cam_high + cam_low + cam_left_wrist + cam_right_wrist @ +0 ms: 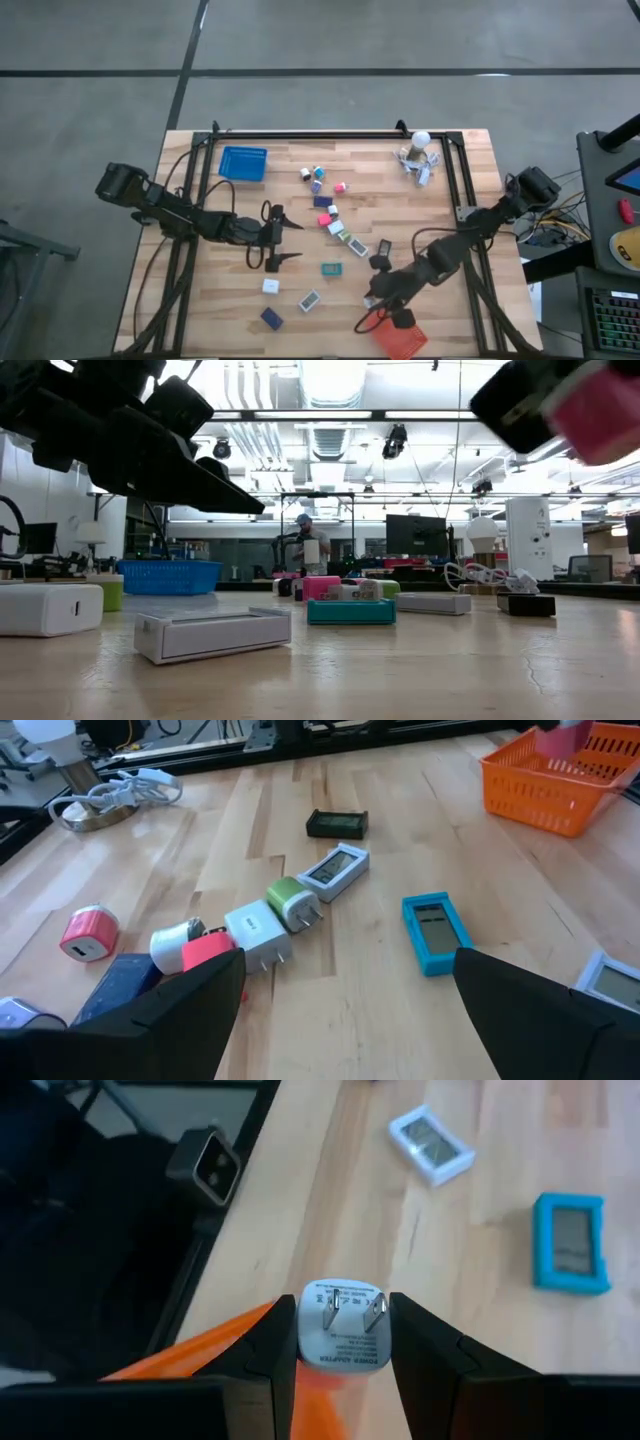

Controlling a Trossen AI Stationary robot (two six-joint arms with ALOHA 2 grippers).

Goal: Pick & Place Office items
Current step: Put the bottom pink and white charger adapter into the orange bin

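the right tool (pixel 340 1342) clamps a pink plug adapter (pixel 343 1323) between its fingers, prongs facing the wrist camera, above the orange basket (pixel 402 338) at the table's (pixel 230 300) near edge. the left tool (pixel 283 240) hovers with fingers spread wide, a teal box (pixel 331 269) just ahead of it.

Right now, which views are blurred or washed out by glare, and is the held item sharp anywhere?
Low view: ceiling lights blow out, and the right gripper is a blurred shape at the top corner. Left wrist view: orange basket is soft, table items sharp. Right wrist view: the pink plug adapter's white face between the fingers is crisp, label print visible. High view: even light, items tiny.
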